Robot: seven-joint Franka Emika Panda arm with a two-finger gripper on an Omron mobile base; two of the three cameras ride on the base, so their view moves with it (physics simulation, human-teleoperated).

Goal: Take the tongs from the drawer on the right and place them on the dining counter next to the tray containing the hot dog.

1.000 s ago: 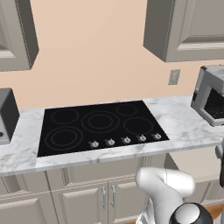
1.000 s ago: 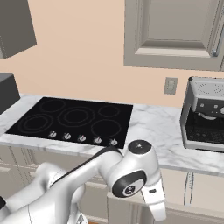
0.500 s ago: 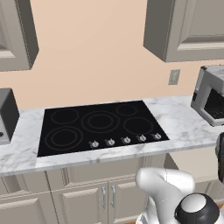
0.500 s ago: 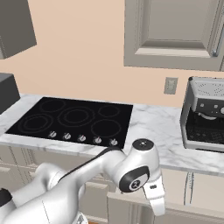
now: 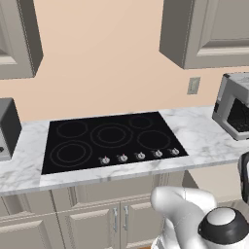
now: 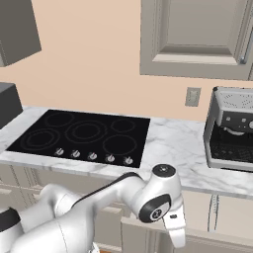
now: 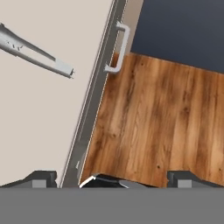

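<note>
Gripper (image 7: pixel 111 177): two dark fingertips at the bottom of the hand view, set wide apart with nothing between them; jaws open, empty. One tip sits over the drawer's inside, the other over the wood floor (image 7: pixel 157 122).

Tongs (image 7: pixel 33 51): slim silver-grey metal, two long narrow arms, lying flat on the drawer floor in the upper left of the hand view, running on past the left edge. Well apart from the gripper, untouched.

Drawer (image 7: pixel 39 122): pulled out, plain light beige inside; its front panel crosses the hand view as a slanted band, with a pale bar handle (image 7: pixel 120 46) on the outer face. In the left base view a patch of its beige inside (image 5: pixel 214 180) shows under the counter edge at right.

Counter (image 6: pixel 168 143): white marble with grey veins, carrying a black cooktop (image 5: pixel 112 141) with five knobs along its front edge.

Coffee machine (image 6: pixel 230 128): silver and black, at the right end of the counter.

Dark appliance (image 5: pixel 7 129): at the left end of the counter, cut by the frame; kind unclear.

Wall socket (image 6: pixel 192 97): on the peach wall above the counter.

Wall cabinets (image 6: pixel 197 39): taupe panelled.

Base cabinets (image 5: pixel 97 219): taupe doors with metal bar handles, below the cooktop.
</note>
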